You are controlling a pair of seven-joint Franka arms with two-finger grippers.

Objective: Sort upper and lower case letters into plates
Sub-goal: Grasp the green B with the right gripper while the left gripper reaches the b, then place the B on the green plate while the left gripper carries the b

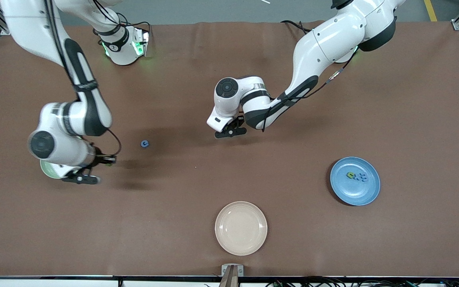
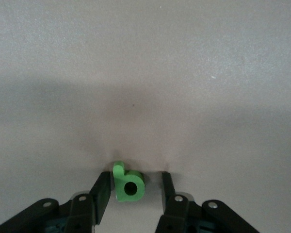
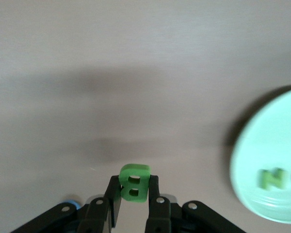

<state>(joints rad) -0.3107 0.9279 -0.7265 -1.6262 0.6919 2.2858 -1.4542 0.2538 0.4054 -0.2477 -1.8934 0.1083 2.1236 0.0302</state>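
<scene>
Right wrist view shows your right pincer (image 3: pixel 134 190) pinching a green capital B (image 3: pixel 134 182), the mint plate (image 3: pixel 266 160) at three o'clock holding a green N (image 3: pixel 272 178). Left pincer (image 2: pixel 135 187) sits spread around a lowercase b (image 2: pixel 128 182) on the surface (image 2: pixel 145 73), one finger touching; next, clamp, then carry to the blue plate (image 1: pixel 355 181)

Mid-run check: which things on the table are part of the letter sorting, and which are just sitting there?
In play: blue plate with letters, mint plate holding an N, lowercase green b between left gripper fingers, capital green B in right gripper, loose blue letter.
Idle: cream plate.
</scene>
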